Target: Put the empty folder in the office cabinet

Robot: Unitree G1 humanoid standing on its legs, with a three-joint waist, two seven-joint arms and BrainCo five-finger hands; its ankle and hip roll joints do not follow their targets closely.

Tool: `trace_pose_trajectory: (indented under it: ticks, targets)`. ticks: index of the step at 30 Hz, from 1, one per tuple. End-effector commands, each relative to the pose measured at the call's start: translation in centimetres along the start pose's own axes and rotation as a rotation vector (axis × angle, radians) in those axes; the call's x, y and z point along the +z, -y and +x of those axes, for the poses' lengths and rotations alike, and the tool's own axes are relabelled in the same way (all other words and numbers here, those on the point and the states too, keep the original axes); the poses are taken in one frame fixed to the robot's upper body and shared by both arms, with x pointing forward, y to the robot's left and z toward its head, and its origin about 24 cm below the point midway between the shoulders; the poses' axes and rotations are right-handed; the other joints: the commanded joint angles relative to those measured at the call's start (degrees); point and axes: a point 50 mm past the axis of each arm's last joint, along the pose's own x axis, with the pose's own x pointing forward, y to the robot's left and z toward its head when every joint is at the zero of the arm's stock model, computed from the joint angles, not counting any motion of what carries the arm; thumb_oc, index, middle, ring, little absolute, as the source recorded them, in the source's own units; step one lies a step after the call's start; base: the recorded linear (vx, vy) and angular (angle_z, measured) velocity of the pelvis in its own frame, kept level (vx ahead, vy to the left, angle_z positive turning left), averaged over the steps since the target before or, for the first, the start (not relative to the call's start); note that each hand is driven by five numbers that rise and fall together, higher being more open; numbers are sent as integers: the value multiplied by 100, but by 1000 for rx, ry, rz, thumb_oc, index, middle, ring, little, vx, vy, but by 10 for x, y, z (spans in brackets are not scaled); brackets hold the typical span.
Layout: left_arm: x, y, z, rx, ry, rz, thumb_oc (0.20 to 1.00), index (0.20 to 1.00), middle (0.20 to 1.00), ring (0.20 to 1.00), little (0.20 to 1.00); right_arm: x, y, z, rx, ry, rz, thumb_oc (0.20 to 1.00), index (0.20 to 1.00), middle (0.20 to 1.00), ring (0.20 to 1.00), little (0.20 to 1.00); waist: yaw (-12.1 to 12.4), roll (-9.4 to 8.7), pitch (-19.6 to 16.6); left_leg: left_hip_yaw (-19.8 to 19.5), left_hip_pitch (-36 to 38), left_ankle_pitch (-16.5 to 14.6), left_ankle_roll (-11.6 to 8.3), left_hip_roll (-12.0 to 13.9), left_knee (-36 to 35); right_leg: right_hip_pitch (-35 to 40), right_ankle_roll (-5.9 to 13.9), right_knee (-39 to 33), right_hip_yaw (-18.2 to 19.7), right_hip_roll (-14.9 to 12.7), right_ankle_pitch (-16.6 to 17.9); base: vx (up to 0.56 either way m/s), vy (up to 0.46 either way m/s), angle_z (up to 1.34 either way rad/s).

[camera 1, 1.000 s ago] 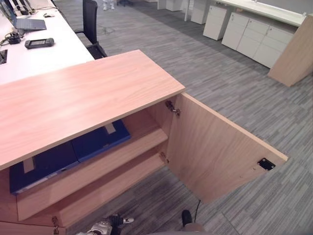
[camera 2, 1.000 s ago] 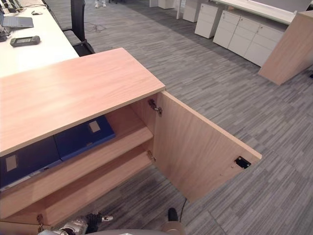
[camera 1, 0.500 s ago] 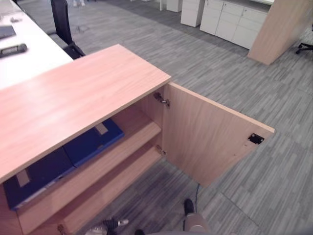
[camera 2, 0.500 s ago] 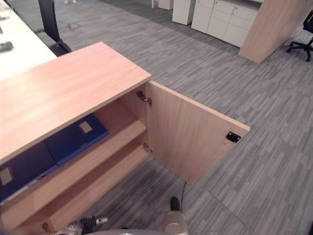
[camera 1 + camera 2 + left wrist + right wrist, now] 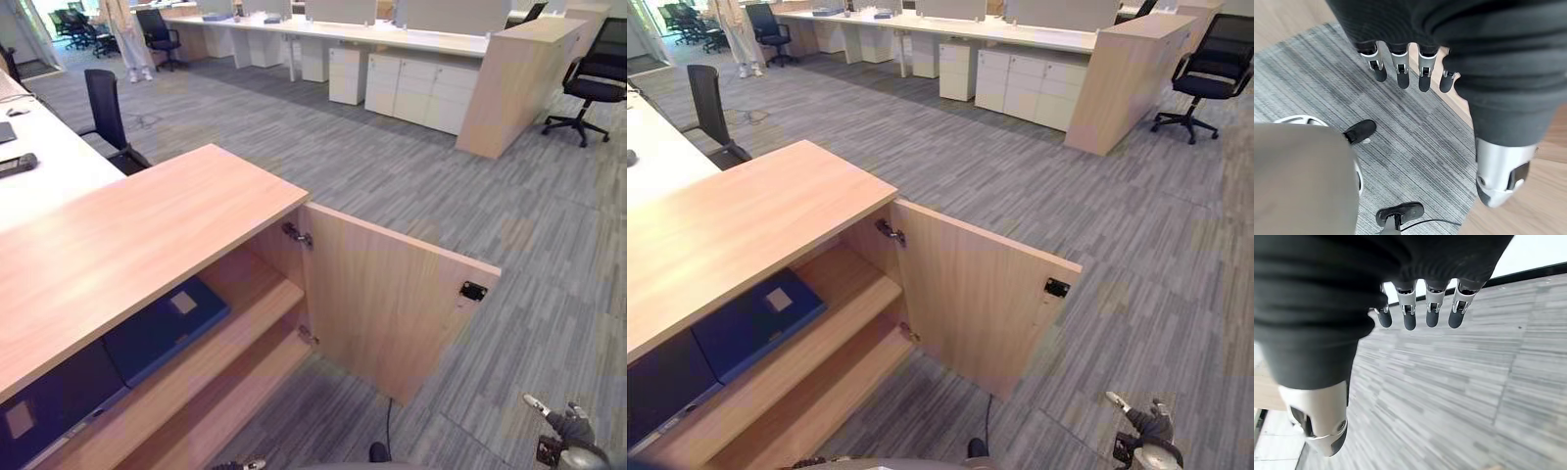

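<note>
The low wooden office cabinet stands with its right door swung wide open. Two blue folders lie flat on its upper shelf: one near the middle, a darker one further left. The lower shelf is bare. My left hand hangs over the grey carpet in front of the cabinet, fingers straight and holding nothing. Low at the right, past the door, my right hand is open too, its fingers relaxed over the carpet.
A white desk and a black chair stand behind the cabinet. White drawer units, a wooden partition and another black chair line the back. A person stands far off at the left.
The camera has lifted, so more of the room shows. My right hand has come into view at the lower right. The folders and the door have not moved.
</note>
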Motion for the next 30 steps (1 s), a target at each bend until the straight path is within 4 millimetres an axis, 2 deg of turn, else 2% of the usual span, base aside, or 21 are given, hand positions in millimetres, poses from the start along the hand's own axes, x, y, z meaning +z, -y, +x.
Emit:
trace_pose_trajectory:
  ticks: [1,3,5,6,12,14,20,30]
  targets:
    - [0,-10,-1,35,-15,17,1000,1000,1000,1000,1000,36,4,7,-32,144,-20,1000,1000,1000,1000,1000,-5,-104,105,-516,-168,-380,195,-274,75,-139,363,64,32,18,-286,0,0,0]
    - [-7,-13,-1,38,-46,30,1000,1000,1000,1000,1000,59,2,4,0,247,-47,1000,1000,1000,1000,1000,-13,-93,96,-529,-171,-378,178,-258,75,-120,331,58,21,40,-311,0,0,0]
    - [-12,-14,-2,42,-65,40,1000,1000,1000,1000,1000,68,-3,3,39,284,-63,1000,1000,1000,1000,1000,-6,-93,89,-524,-176,-373,170,-251,75,-123,322,54,14,44,-313,0,0,0]
    - [-16,-18,-2,46,-76,46,1000,1000,1000,1000,1000,83,-11,1,106,345,-105,1000,1000,1000,1000,1000,27,-95,81,-524,-172,-370,162,-249,75,-115,312,44,20,52,-317,0,0,0]
    - [-20,-23,-3,54,-97,64,1000,1000,1000,1000,1000,111,-36,-11,246,483,-113,1000,1000,1000,1000,1000,87,-111,30,-533,-148,-370,143,-249,75,-54,297,36,-15,52,-347,0,0,0]
    - [-22,-24,-3,55,-103,79,1000,1000,1000,1000,1000,127,-50,-19,313,559,-95,1000,1000,1000,1000,1000,137,-133,-10,-557,-142,-371,133,-240,75,-34,288,36,-42,45,-365,17,-37,2]
    - [-28,-26,-4,63,-129,101,1000,1000,1000,1000,1000,146,-62,-27,355,632,-65,1000,1000,1000,1000,1000,214,-170,-72,-593,-145,-369,119,-235,75,-5,280,36,-97,36,-378,0,0,0]
    - [-39,-32,-6,86,-164,112,1000,1000,1000,1000,1000,163,-63,-32,360,688,-65,1000,1000,1000,1000,1000,341,-222,-136,-690,-152,-370,96,-230,75,72,273,36,-186,16,-416,4,-12,4]
